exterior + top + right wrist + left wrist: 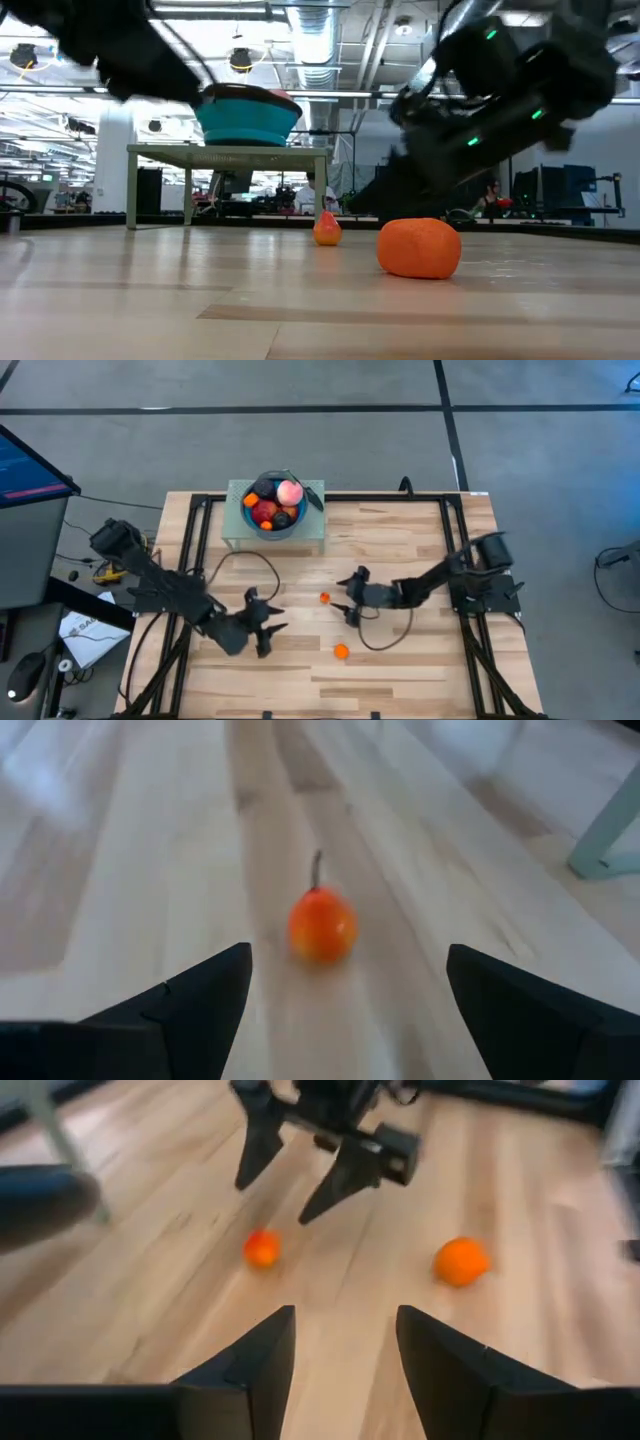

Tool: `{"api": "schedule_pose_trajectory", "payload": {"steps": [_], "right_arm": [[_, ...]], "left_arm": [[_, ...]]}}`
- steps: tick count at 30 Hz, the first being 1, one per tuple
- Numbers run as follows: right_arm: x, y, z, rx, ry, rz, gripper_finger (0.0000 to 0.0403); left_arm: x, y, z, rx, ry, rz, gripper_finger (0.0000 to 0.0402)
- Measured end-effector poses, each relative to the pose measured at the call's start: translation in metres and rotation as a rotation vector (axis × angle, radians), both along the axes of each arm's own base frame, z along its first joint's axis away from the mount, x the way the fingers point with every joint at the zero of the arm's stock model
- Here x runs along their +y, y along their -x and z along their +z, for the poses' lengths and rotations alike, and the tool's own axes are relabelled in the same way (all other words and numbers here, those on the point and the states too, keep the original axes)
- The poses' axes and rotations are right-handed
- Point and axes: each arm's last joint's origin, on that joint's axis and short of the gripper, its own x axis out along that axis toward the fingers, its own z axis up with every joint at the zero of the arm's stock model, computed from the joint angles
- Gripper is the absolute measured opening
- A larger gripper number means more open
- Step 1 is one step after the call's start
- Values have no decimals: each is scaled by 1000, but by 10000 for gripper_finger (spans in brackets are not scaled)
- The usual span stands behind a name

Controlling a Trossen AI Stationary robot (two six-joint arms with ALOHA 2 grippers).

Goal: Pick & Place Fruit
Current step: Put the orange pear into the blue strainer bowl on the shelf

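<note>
One orange and one small red-and-yellow fruit loose on the table, the rest of the fruit heaped in the bowl [272, 520] on its small stand, well behind both pincers. From above: right pincer [347, 596] spread wide, small fruit [325, 598] just ahead of its tips; big orange [341, 651] off to its side and nearer the front edge; left pincer [268, 622] open too, empty, well apart from both. From table height: big orange [419, 247] nearest and sitting flat-bottomed, small fruit [327, 230] farther back with a pointed top, bowl [246, 116] raised on the stand beyond; which dark arm is which, cannot tell here. From the left wrist: own fingers [262, 1352] parted with nothing between, both fruits ahead — small fruit [262, 1248], big orange [461, 1262] — and the right pincer [288, 1192] beyond with tips pointing down beside the small one. From the right wrist: wide-set fingers [202, 988] flanking the small fruit [323, 925], not touching; a thin stem on top, seen only here. Likely light, hard, smooth plastic, prone to roll or squirt out; best gripped across the widest middle, low, stem left clear. Spacing plain only from above; stem and centring only from the right wrist.
</note>
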Motion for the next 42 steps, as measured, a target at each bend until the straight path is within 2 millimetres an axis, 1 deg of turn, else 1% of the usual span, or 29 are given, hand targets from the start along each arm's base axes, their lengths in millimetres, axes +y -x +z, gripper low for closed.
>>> {"api": "schedule_pose_trajectory", "payload": {"steps": [2,5,7,10,13,28,32,35,37,39,42], "right_arm": [[-6,-10,-9,-38,-23,-6,331],[-10,-25,-19,-43,-51,12,330],[-9,-36,-24,-40,-71,44,326],[-7,-47,-30,-15,-76,59,314],[-6,-50,-29,9,-71,57,293],[-6,-48,-28,29,-68,54,176],[-6,-48,-27,31,-102,95,149],[-3,-47,-19,61,-157,132,135],[-1,-45,-9,86,-183,156,133],[0,-47,11,59,-208,186,136],[-1,-49,45,-4,-226,210,148]], "left_arm": [[-6,-4,-17,6,5,62,166],[-12,-11,-37,-6,17,119,161],[-15,-16,-46,-14,22,121,159],[-17,-21,-53,-25,29,128,158],[-18,-22,-55,-33,33,130,158],[-18,-22,-52,-56,35,141,158],[-18,-22,-52,-56,34,141,158],[-18,-22,-52,-56,34,141,158],[-18,-22,-52,-56,34,141,158],[-18,-22,-52,-56,34,141,158],[-18,-22,-52,-56,34,140,158]]}}
